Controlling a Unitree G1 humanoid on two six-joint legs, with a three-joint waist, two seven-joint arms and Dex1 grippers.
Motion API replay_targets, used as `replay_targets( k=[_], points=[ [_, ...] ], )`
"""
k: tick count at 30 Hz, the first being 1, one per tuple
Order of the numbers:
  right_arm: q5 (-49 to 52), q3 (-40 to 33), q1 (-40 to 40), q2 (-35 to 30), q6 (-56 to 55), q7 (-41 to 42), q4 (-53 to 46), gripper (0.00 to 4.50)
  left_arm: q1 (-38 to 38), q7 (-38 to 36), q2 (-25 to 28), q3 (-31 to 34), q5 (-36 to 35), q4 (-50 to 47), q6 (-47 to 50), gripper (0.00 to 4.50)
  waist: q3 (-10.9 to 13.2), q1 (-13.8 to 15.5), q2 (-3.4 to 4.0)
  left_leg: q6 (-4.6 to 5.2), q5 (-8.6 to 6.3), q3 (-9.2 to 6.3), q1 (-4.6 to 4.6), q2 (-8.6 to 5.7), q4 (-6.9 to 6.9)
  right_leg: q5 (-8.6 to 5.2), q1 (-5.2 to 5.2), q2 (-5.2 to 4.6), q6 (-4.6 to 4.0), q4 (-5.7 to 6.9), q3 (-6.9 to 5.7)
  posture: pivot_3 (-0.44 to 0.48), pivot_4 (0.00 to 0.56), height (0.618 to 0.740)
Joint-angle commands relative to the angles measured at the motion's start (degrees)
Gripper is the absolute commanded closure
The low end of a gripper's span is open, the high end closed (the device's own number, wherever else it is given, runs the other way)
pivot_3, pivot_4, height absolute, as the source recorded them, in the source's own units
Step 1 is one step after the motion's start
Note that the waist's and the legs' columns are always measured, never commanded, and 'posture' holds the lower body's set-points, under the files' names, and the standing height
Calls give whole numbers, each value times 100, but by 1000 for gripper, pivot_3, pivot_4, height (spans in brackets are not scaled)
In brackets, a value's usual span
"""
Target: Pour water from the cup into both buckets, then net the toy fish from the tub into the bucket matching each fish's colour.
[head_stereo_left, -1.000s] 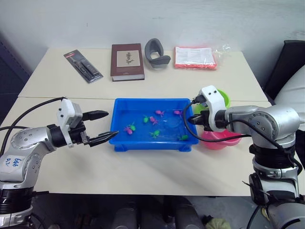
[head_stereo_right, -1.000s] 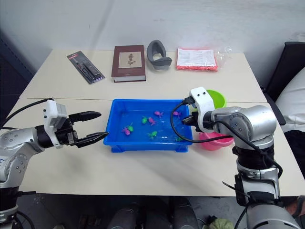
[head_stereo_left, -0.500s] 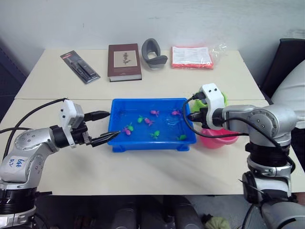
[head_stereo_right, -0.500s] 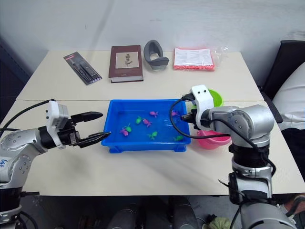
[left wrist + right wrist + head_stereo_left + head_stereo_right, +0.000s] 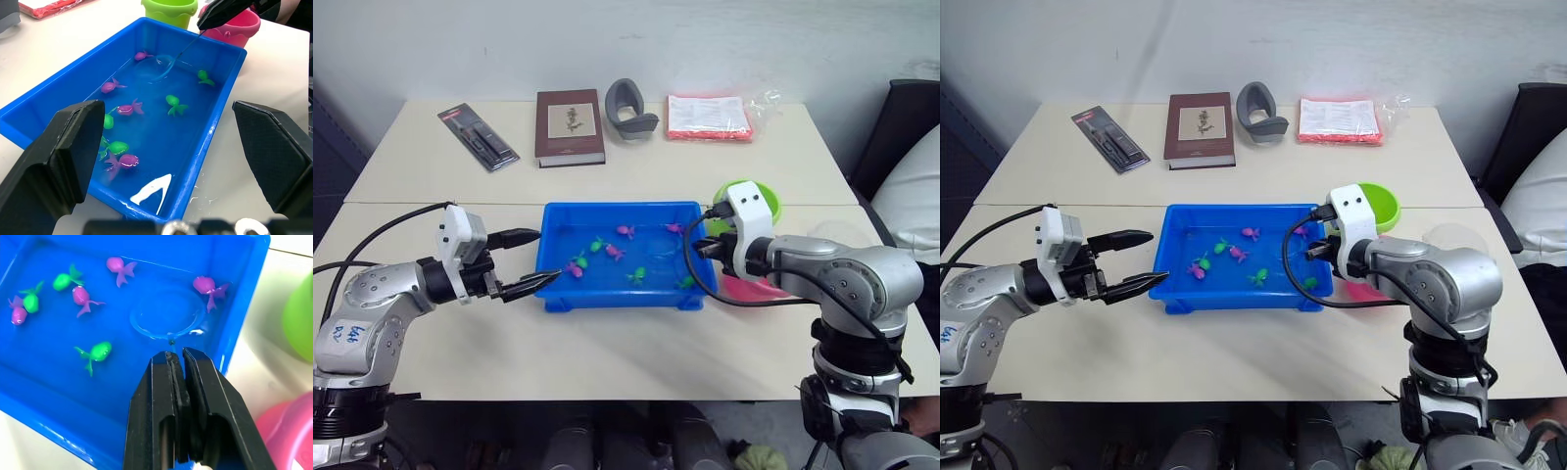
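Eight fish [image 5: 177, 104] float loose in the tub [image 5: 551, 294], none netted. My right end effector [image 5: 177, 363] is clamped on the net handle; over the last second it has slid inward over the tub's right end, hoop [image 5: 167, 316] dipped in the water beside a pink fish [image 5: 209, 286]. My left end effector [image 5: 530, 259], fingers spread and empty, stays at the tub's left rim. Green bucket [image 5: 1378, 204] and pink bucket [image 5: 759, 288] stand just right of the tub. I judge the scoop is starting; sorting lies ahead.
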Motion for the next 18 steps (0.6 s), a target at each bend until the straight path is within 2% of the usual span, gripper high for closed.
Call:
replay_targets(
  k=[1, 5, 10, 18],
  points=[
    [341, -232, 135, -3, 91, -55, -80, 4500, -45, -64, 97, 91, -81, -121, -13, 11, 0, 0, 0, 0, 0, 0, 0, 0, 0, 0, 0, 0, 0, 0, 0, 0, 150, 740],
    [789, -248, 208, -121, 91, -231, 95, 4500, -108, -94, 116, 71, -63, -74, -21, 11, 0, -3, 0, 0, 0, 1, 0, 0, 0, 0, 0, 0, 0, 0, 1, 0, 150, 740],
    [884, -523, 132, 46, 91, -899, 308, 4500, -147, -115, 101, 54, -40, -66, -24, 11, 0, -3, 0, 0, 1, 0, 1, 0, 0, 0, 0, -1, 0, 0, 1, 0, 150, 740],
    [642, -708, -175, 708, 91, -1623, 560, 4500, -154, -96, 81, 56, -49, -87, -7, 11, 0, -4, 0, -2, 2, 0, 1, 1, -1, 0, -1, 0, 0, 2, 1, 0, 150, 740]
  ],
)
